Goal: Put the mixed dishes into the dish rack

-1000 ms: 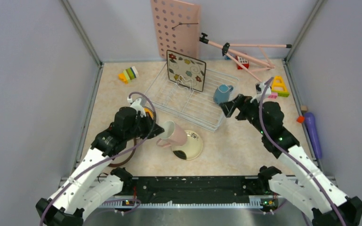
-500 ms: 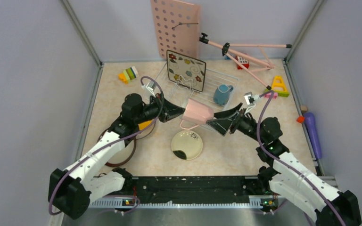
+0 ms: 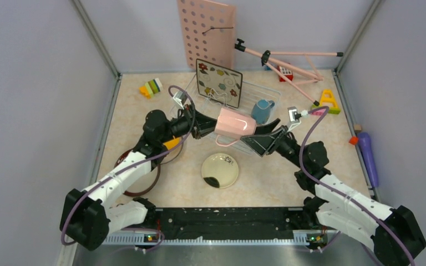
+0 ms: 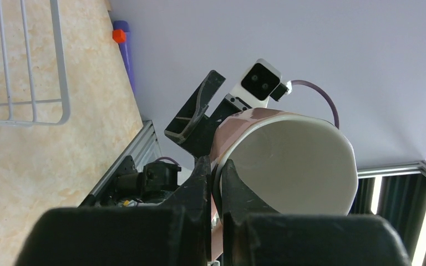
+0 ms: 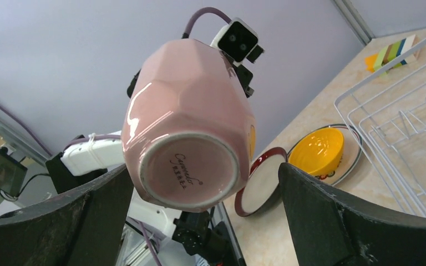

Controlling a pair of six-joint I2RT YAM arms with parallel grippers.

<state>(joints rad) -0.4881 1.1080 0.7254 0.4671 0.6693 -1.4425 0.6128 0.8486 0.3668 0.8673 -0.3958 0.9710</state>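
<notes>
My left gripper (image 3: 211,126) is shut on the rim of the pink cup (image 3: 236,123), which hangs on its side above the near edge of the dish rack (image 3: 199,111). One of its fingers (image 4: 202,185) is outside the rim and the other inside the white interior (image 4: 294,160). My right gripper (image 3: 262,136) is open, and the cup's base (image 5: 191,166) sits between its spread fingers (image 5: 333,216) with a gap on each side. A square flowered plate (image 3: 219,82) and a blue cup (image 3: 262,111) stand in the rack. A cream plate with a black blotch (image 3: 220,170) lies on the table.
An orange-yellow bowl (image 5: 316,149) sits on a plate beside a dark-red-rimmed plate (image 5: 260,185), under my left arm. A pink pegboard (image 3: 206,30) and a pink folding frame (image 3: 288,61) stand at the back. Toy blocks (image 3: 151,87) and a purple object (image 3: 369,158) lie near the walls.
My left arm lifted the pink cup from beside the cream plate up toward the rack. My right gripper swung left from the blue cup, opened wider and now brackets the cup's base.
</notes>
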